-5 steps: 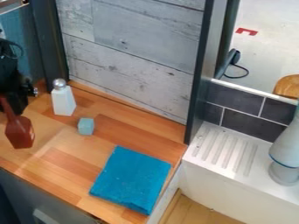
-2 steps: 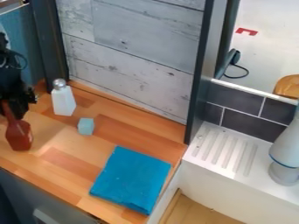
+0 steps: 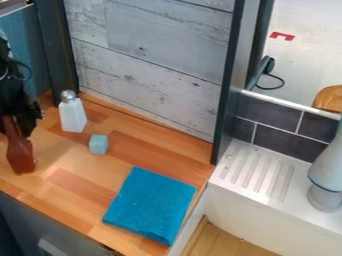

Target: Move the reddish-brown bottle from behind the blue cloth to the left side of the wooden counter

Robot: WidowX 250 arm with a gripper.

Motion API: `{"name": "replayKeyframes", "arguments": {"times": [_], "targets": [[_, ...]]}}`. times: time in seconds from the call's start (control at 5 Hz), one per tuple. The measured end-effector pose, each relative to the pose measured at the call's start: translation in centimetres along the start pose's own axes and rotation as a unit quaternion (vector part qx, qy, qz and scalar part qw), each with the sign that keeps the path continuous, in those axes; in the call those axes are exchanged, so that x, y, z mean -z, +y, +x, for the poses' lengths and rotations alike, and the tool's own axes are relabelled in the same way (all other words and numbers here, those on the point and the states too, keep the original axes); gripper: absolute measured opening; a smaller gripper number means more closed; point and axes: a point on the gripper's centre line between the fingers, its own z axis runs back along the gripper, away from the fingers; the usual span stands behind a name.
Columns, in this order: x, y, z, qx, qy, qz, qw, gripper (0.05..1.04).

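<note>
My claw (image 3: 18,131) is open at the narrow neck of the reddish-brown bottle (image 3: 21,156), whose wide body is just below my fingers. I judge it light, most likely a stiff plastic toy, not fragile, but smooth enough to slip or swivel if I pinch too lightly. The neck suits me: it is slim, and the body flares out beneath it like a stop. The flat sides of the body would do as a second hold.

Beside me, on the wall side of the counter (image 3: 77,212), stands the white shaker (image 3: 73,118) with its silvery round top. A bit farther from me sits the pale blue block (image 3: 98,144), and farther again the blue cloth (image 3: 150,205) lies flat. Well away from me, across the counter's edge, is the ridged drainboard (image 3: 257,172), with a pale grey thing (image 3: 327,172) at its far side.

My own dark bulk hides the bottle's top and the exact place of my fingers by it. I can't tell whether its base touches the wood, nor whether anything is inside. My arm is cut off above, and the pale grey thing is cut off too, so I can't say what it is.
</note>
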Motion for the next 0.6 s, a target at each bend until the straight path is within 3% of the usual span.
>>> {"name": "replayKeyframes", "arguments": {"times": [0.2, 0.6], "targets": [[0.0, 0.0, 0.1, -0.001, -0.002, 0.001, 1.0000, 1.002], [-1.2, -1.4, 0.1, 0.004, 0.023, -0.020, 0.9995, 1.001]]}}
